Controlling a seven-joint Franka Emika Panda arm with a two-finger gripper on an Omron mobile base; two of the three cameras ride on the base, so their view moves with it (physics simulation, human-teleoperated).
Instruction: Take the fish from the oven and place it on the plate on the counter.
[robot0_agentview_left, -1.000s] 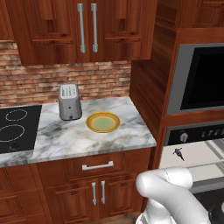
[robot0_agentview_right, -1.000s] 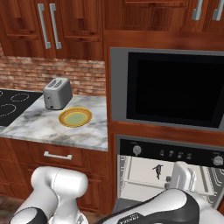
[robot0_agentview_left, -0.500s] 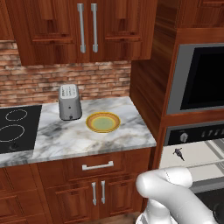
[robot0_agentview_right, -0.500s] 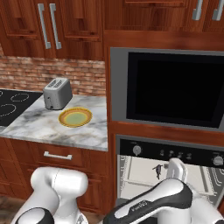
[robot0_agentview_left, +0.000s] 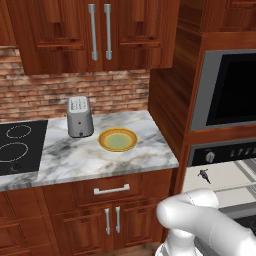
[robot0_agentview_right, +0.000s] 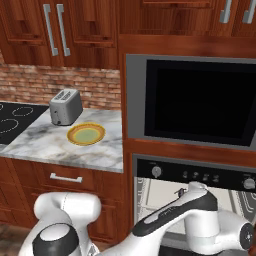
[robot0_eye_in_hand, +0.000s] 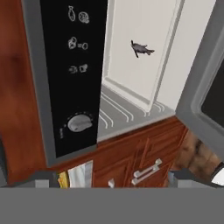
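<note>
Fish (robot0_agentview_left: 203, 175) small, dark grey, inside the oven (robot0_agentview_left: 227, 172) against pale interior, just below the black knob strip; in hand view fish (robot0_eye_in_hand: 141, 49) sits well apart from the gripper, nothing touching it. Oven door open, wire rack (robot0_eye_in_hand: 122, 113) visible w/ knob (robot0_eye_in_hand: 78, 123) on black panel beside it. Gripper (robot0_eye_in_hand: 113, 177) jaws spread wide, tips at far left & right of hand view bottom, nothing between them. Plate (robot0_agentview_left: 117, 139) w/ yellow-orange rim on marble counter (robot0_agentview_left: 140, 157), bare, left of oven column. Toaster (robot0_agentview_left: 79, 116) just beside plate, towards the brick wall. Black cooktop (robot0_agentview_left: 20, 150) further left. Grey-framed black glass unit (robot0_agentview_right: 197, 102) above oven
</note>
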